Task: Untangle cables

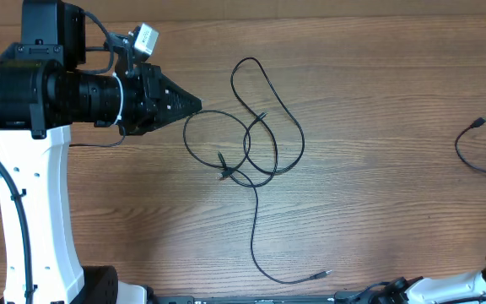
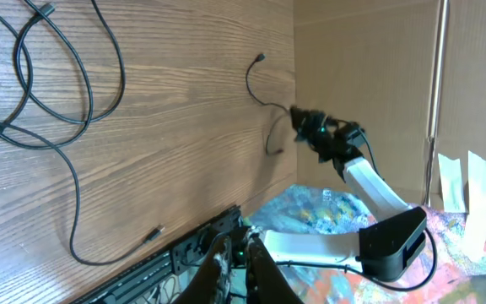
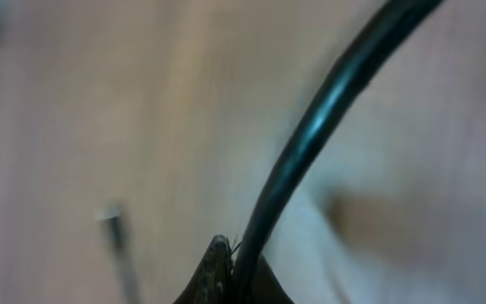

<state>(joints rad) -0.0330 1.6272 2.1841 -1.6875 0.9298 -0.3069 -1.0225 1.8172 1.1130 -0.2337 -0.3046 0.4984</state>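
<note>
The left gripper, fingers together and empty, points toward 3 o'clock. The tangle of cables lies on the table just beside its tip at 4 o'clock, its long strand running 12 to 6. The right gripper is clamped on a separate cable at the 3 o'clock edge, so the left arm is nearer.

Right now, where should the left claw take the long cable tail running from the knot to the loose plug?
I'd grip its straight run just past the knot, coming down from above with jaws across the cord. There it lies single and flat on the table; at the knot, strands cross.
</note>
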